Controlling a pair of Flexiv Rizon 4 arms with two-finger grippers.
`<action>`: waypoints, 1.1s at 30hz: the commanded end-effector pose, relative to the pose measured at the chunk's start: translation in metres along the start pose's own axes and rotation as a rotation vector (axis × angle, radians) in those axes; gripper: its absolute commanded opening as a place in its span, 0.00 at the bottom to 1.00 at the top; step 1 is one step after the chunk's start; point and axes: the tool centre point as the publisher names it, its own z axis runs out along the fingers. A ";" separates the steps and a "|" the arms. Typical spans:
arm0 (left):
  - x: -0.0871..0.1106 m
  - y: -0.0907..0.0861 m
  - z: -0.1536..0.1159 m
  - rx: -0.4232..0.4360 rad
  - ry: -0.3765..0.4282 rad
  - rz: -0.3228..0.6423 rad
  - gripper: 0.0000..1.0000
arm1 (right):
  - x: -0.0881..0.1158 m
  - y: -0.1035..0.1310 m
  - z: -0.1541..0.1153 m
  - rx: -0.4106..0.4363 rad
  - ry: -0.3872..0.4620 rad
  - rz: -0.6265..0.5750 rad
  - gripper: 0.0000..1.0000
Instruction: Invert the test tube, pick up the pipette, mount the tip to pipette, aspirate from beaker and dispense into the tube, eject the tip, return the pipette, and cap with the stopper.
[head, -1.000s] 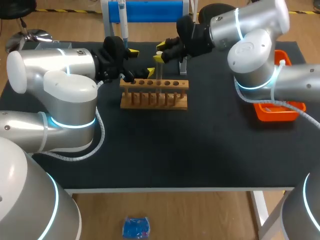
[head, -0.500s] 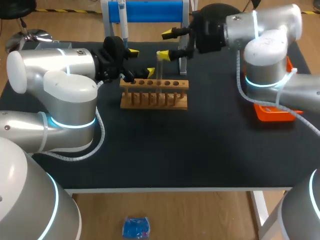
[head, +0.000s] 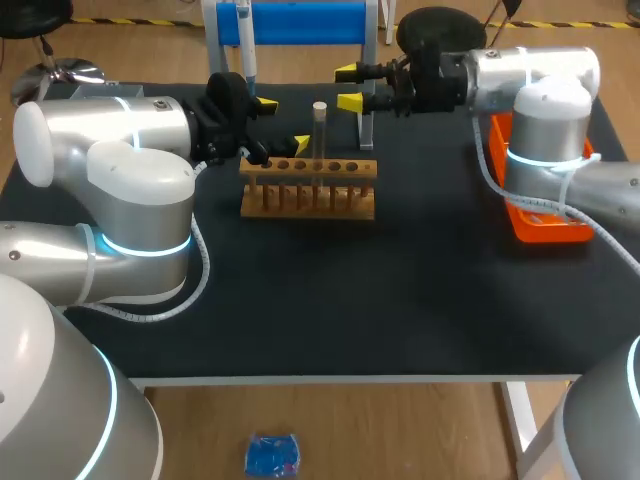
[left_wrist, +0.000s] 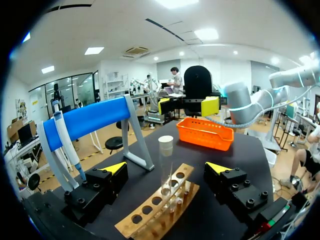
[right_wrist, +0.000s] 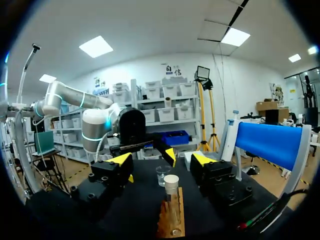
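The tube (head: 319, 135) stands upright in the wooden rack (head: 309, 190) on the bench (head: 400, 290), seemingly capped. The left pincer (left_wrist: 166, 168) gapes empty at the rack's end. The right pincer (head: 349, 87), wide open and empty, is just to the right of the tube.

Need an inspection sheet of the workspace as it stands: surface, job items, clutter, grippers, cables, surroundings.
Surface: black table, carrying the rack, stand and tray.
Job's things: test tube upright in the wooden rack, white end up. The pipette hangs on the blue stand. The beaker stands beyond the rack.
Clutter: orange tray on the table under the right arm; contents unclear.
Grippers: left gripper open beside the rack's left end. The right gripper is open to the right of the tube. Neither touches the tube.
Cables: white cable looped along the left arm, off the table's things.
Surroundings: nothing seen reaching over the table.
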 end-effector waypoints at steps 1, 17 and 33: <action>-0.001 0.000 0.000 -0.002 0.004 0.000 1.00 | -0.006 0.000 0.004 0.005 0.060 -0.012 0.00; -0.001 0.000 0.000 -0.002 0.004 0.000 1.00 | -0.023 -0.008 0.017 0.069 0.015 -0.071 0.00; -0.001 0.000 0.000 -0.002 0.004 0.000 1.00 | -0.026 -0.016 0.025 0.073 0.030 -0.051 0.00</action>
